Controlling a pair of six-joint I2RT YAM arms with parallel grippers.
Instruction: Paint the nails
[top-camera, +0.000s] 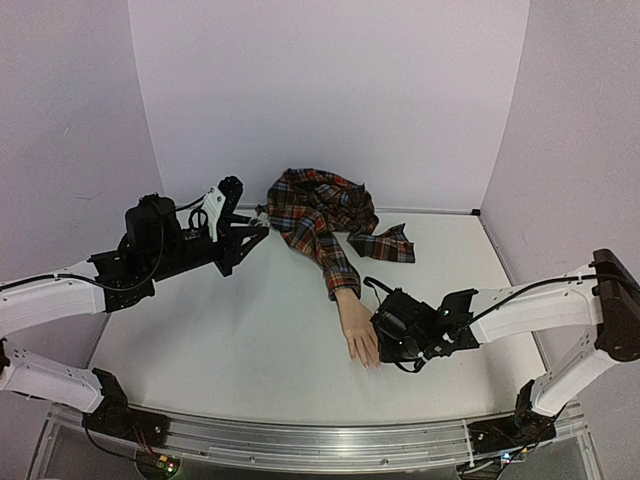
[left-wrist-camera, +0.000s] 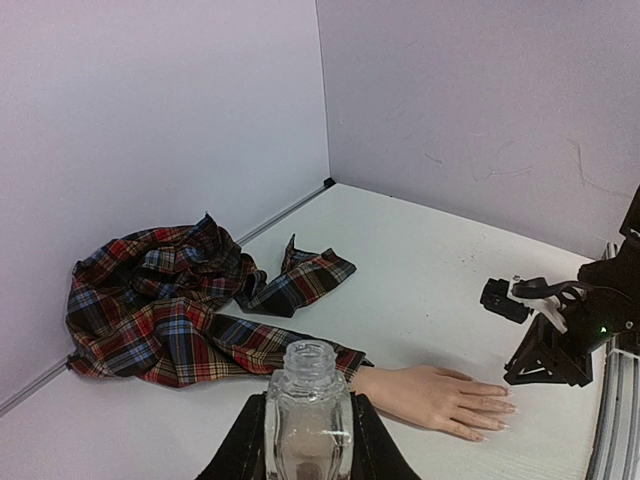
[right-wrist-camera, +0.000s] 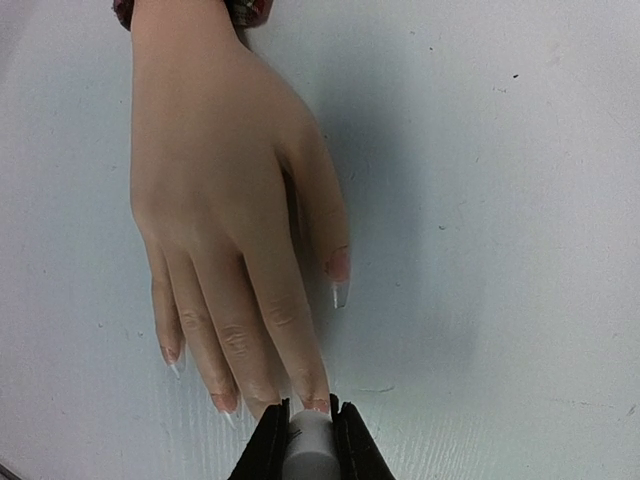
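The pale mannequin hand (top-camera: 357, 328) lies flat on the table, coming out of a plaid sleeve (top-camera: 322, 243). Its nails (right-wrist-camera: 338, 268) are pinkish with clear tips. My right gripper (right-wrist-camera: 309, 430) is shut on a white cylindrical cap (right-wrist-camera: 309, 445), held right over the index fingertip nail (right-wrist-camera: 316, 404). In the top view it (top-camera: 385, 335) sits beside the fingers. My left gripper (left-wrist-camera: 308, 440) is shut on a small clear glass bottle (left-wrist-camera: 307, 415), open at the top, held in the air at the back left (top-camera: 262, 217). The hand also shows in the left wrist view (left-wrist-camera: 440, 397).
The crumpled plaid shirt (left-wrist-camera: 160, 300) lies at the back of the white table (top-camera: 250, 330). Lilac walls close in the back and both sides. The table's metal front rail (top-camera: 300, 440) runs along the near edge.
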